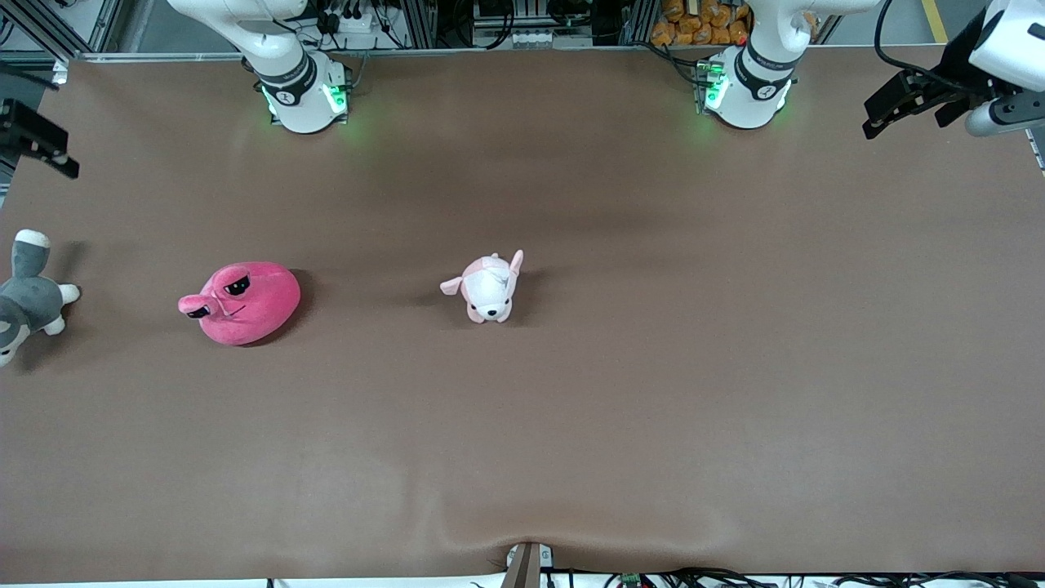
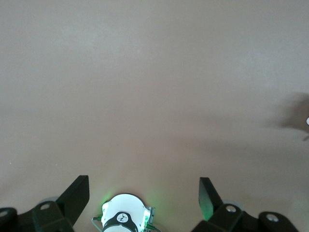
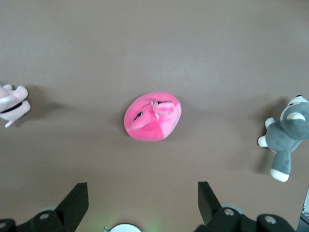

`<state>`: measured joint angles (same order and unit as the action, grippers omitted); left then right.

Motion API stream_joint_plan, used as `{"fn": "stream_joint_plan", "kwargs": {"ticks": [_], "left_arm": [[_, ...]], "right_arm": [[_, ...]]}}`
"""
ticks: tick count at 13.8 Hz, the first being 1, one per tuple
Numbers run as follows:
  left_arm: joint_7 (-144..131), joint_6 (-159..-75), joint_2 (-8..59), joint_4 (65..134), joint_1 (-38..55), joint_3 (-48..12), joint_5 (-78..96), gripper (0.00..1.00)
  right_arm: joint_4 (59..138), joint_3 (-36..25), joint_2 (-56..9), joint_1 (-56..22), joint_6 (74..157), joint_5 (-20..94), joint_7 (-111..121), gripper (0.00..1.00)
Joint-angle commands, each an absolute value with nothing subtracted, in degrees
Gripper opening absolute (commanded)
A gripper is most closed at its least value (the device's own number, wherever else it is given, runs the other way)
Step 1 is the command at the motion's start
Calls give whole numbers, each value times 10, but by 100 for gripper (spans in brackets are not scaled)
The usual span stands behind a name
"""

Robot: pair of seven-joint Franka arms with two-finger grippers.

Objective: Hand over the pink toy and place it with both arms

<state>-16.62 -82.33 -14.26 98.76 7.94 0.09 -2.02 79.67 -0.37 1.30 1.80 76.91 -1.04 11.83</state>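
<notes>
The pink toy point(image 1: 245, 304) lies on the brown table toward the right arm's end, its black eyes facing up. It also shows in the right wrist view point(image 3: 153, 118), well below my right gripper point(image 3: 143, 191), which is open, empty and high above the table. In the front view the right gripper point(image 1: 37, 139) hangs at the table's right-arm end. My left gripper point(image 1: 898, 102) is open and empty, high over the left arm's end of the table. In the left wrist view the left gripper point(image 2: 145, 186) shows only bare table and its own base.
A pale pink-and-white plush puppy point(image 1: 488, 287) sits mid-table; it also shows in the right wrist view point(image 3: 12, 104). A grey-and-white plush animal point(image 1: 28, 298) lies at the right arm's table edge, beside the pink toy, and shows in the right wrist view point(image 3: 285, 137).
</notes>
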Motion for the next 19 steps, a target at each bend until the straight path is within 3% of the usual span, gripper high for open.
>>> {"fn": "stream_joint_plan", "kwargs": {"ticks": [1, 19], "left_arm": [[-100, -829, -134, 967, 76, 10, -33, 100], [-91, -800, -122, 927, 60, 11, -30, 100]], "right_arm": [[826, 2, 40, 20, 771, -7, 125, 100], [809, -2, 23, 15, 769, -29, 122, 100]]}}
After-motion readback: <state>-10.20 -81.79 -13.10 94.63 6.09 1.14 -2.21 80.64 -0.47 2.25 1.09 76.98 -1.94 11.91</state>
